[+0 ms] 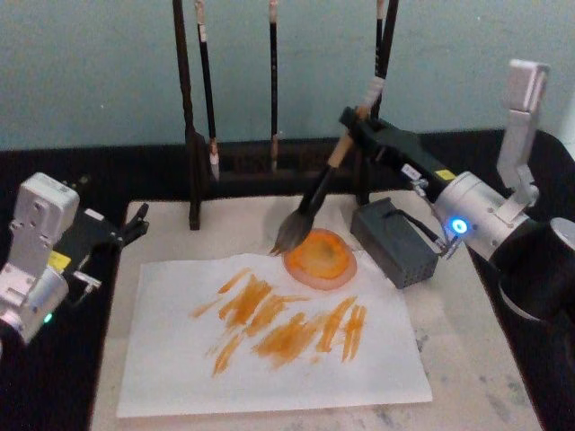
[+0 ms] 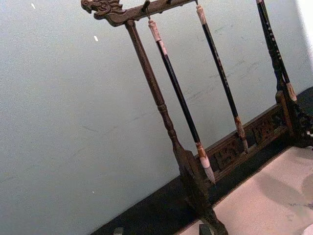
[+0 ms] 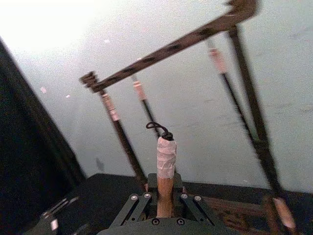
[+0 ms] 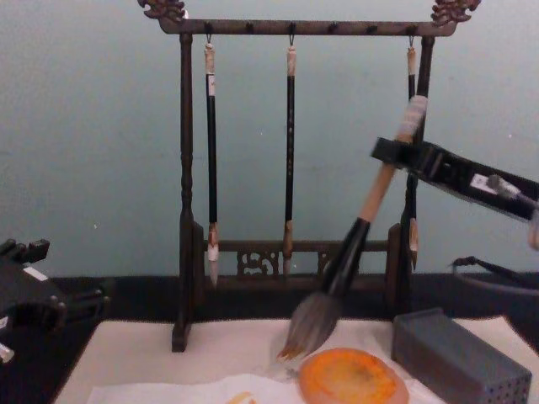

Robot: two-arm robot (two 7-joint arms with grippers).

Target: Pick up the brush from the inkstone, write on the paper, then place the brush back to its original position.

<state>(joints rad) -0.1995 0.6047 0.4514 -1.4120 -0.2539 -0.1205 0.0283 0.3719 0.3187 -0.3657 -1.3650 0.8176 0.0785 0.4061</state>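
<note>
The robot's right gripper (image 1: 358,124) clamps its black fingers (image 3: 138,201) on the tan wooden handle of the large thick calligraphy brush (image 1: 316,199), just below the white wrapped end with its small black loop, which sticks out above the fingers in the right wrist view. From the fingers the brush slants down and toward the robot's left, its black ferrule and bushy grey-white bristles hanging well below the grip. The bristle tips sit at the edge of the round, glossy orange inkstone (image 1: 321,259) (whether they touch the dish cannot be told). The inkstone lies directly under the slanted brush on a corner of the thin white paper sheet (image 1: 269,373), which spreads out on the near side of the fingers and carries a band of orange brush strokes (image 1: 278,323). A grey rectangular block with small holes (image 1: 400,241) rests just below the right fingers, beside the inkstone, on the beige felt mat (image 1: 467,359). Behind the fingers stands a dark wooden brush rack (image 4: 185,168) with three thin dark brushes hanging from it. The left gripper (image 1: 135,226) hovers at the mat's left edge, fingers apart and empty, well away from the brush
</note>
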